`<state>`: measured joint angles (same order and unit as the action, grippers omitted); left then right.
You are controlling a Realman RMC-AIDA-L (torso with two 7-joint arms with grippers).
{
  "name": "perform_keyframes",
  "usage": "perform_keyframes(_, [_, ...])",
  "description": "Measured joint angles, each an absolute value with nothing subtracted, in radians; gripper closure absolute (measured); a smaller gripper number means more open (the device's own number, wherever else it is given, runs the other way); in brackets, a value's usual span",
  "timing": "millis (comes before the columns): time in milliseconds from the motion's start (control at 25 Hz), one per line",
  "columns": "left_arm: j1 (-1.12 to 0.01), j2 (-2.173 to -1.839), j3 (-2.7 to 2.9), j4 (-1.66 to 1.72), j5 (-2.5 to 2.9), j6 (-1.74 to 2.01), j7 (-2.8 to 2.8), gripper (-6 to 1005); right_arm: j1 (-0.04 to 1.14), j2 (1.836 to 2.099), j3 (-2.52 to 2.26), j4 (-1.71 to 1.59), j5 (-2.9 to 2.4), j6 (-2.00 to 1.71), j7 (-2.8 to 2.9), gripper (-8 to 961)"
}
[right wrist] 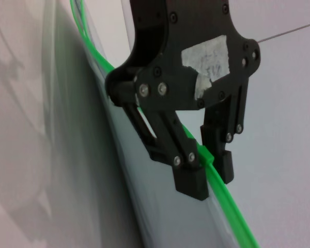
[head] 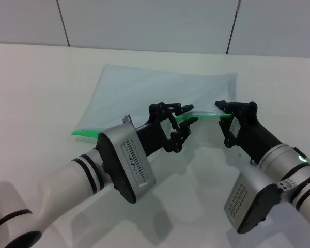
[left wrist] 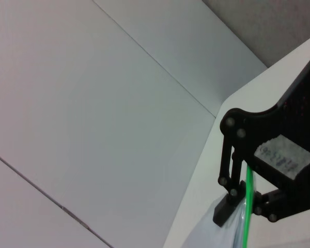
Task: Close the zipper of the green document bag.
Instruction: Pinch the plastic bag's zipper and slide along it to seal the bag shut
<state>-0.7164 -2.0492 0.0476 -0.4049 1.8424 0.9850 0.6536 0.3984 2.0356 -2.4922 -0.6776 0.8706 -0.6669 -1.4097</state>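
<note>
The green document bag lies flat on the white table, pale blue-grey and translucent. Its zipper, a bright green strip, runs along the edge nearest me and rises off the table towards its right end. My left gripper is part open around the strip about two thirds of the way along. In the left wrist view the zipper runs between that left gripper's black fingers. My right gripper is shut on the strip's right end. In the right wrist view the right gripper straddles the zipper, beside a small green tab.
The white table extends on every side of the bag. A grey panelled wall rises behind the far edge. Both forearms reach in from the near side, the left one lying over the bag's near edge.
</note>
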Motion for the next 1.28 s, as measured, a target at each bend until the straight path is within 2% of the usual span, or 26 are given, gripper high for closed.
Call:
perform_keyframes(280, [-0.715, -2.049, 0.048, -0.405, 1.842, 0.988, 0.661, 767, 0.398, 2.036, -2.494, -0.675, 0.870, -0.668, -1.410, 908])
perform_keyframes(720, [-0.716, -2.049, 0.048, -0.405, 1.841, 0.984, 0.662, 926, 0.399, 2.036, -2.502, -0.667, 0.869, -0.668, -1.410, 908])
perform_keyframes(1280, [-0.715, -2.049, 0.047, -0.405, 1.836, 0.980, 0.655, 899, 0.406, 2.035, -2.470, -0.651, 0.880, -0.667, -1.406, 908])
